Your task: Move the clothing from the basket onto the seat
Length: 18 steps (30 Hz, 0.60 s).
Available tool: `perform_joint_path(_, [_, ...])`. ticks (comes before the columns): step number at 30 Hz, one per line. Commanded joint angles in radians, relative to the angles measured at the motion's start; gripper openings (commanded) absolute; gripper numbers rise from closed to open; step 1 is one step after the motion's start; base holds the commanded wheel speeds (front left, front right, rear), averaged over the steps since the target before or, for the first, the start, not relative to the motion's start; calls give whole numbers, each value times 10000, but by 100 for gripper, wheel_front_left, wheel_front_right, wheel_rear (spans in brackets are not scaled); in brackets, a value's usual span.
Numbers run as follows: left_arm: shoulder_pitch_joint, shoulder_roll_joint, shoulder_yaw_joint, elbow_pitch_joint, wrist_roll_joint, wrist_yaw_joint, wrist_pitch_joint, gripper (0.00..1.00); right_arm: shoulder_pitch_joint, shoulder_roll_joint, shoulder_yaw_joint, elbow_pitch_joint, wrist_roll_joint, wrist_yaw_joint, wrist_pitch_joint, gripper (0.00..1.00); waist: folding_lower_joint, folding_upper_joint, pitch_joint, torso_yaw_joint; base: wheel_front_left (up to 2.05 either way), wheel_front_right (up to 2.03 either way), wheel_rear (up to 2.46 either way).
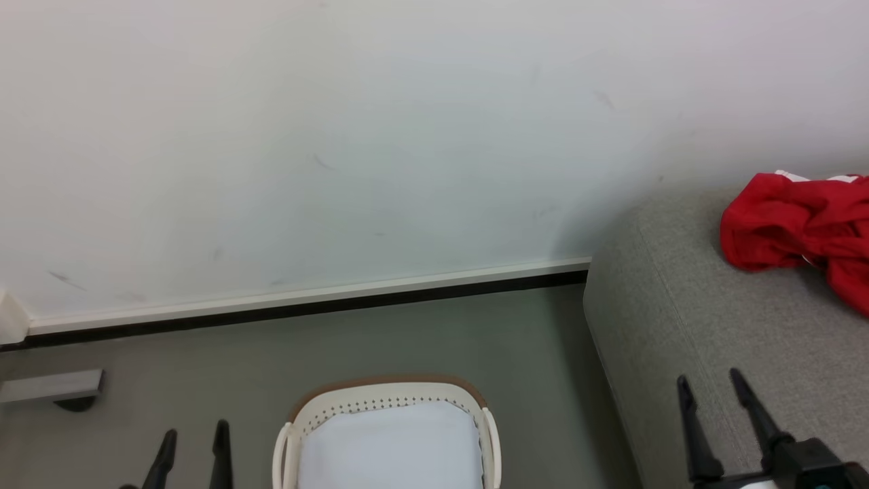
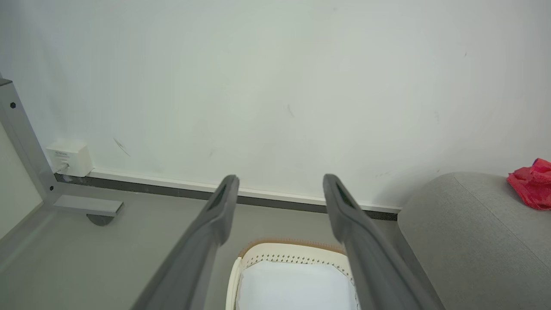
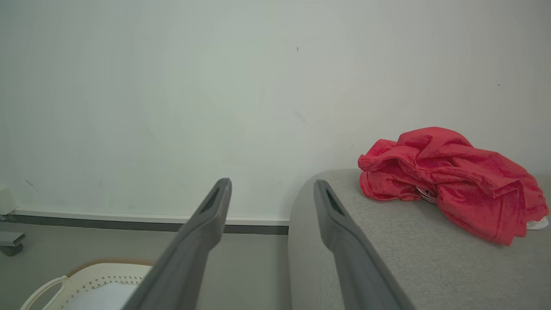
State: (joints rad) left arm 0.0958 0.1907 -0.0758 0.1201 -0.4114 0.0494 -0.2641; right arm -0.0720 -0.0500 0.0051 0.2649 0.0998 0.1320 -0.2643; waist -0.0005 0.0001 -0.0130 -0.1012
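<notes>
The clothing (image 1: pixel 798 231), a crumpled red heap with a bit of white trim, lies on the light-grey seat (image 1: pixel 686 319) at the right; it also shows as clothing (image 3: pixel 447 181) and clothing (image 2: pixel 531 183). On the floor stands the white perforated basket (image 1: pixel 387 401) with a brown rim, only its white base showing inside. My left gripper (image 1: pixel 193 435) hangs open left of the basket, nothing between its fingers. My right gripper (image 1: pixel 709 384) stands open over the seat's near left edge, well short of the clothing.
A white wall with a dark skirting strip (image 1: pixel 305 309) runs behind the basket and seat. A grey metal furniture foot (image 1: pixel 51 387) sits on the floor at the left, with a small white wall box (image 2: pixel 69 157) above it.
</notes>
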Motion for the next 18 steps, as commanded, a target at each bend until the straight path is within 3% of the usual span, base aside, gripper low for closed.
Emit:
perform_joint_path(1, [168,-89,211,80,283,-126,-1,100,196,-15,188,59,170,-26,1,100,5,-1,-139,75,0,0,0])
perform_joint_path(5, [395,-492,837,311,799,-469,-2,100,466,-20,644,216,501,-26,0,100,5,-1,-250,156,0,0,0])
perform_joint_path(17, [420,-1224,1670,527,1627,-1301,-3,100,553,-20,734,360,677,-26,0,100,5,-1,-259,350,0,0,0])
perform_joint_path(18, [361,-1214,1656,517,1538,-1296,4,0,397,8,748,323,629,0,0,0,5,-1,-261,350,0,0,0])
